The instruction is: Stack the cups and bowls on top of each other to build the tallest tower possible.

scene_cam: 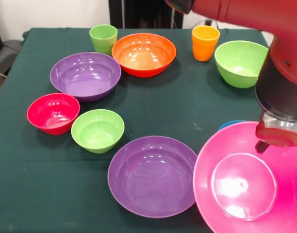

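My gripper (266, 141) hangs from the red and black arm at the right and is shut on the far rim of the huge pink bowl (236, 189), with one dark finger (261, 146) inside it. The pink bowl is tilted toward the camera and holds nothing. A large purple bowl (152, 175) sits just left of it. A small blue bowl (231, 124) peeks out behind the pink rim. The second purple bowl (85, 75), orange bowl (144, 53), large lime green bowl (240, 63), red bowl (53, 112) and small lime green bowl (97, 130) stand apart. The light green cup (103, 38) and orange cup (205, 42) stand upright at the far side.
The dark green table (187, 111) has bare cloth in its middle, between the bowls. The arm's thick black and red body (279, 73) covers the right side above the pink bowl.
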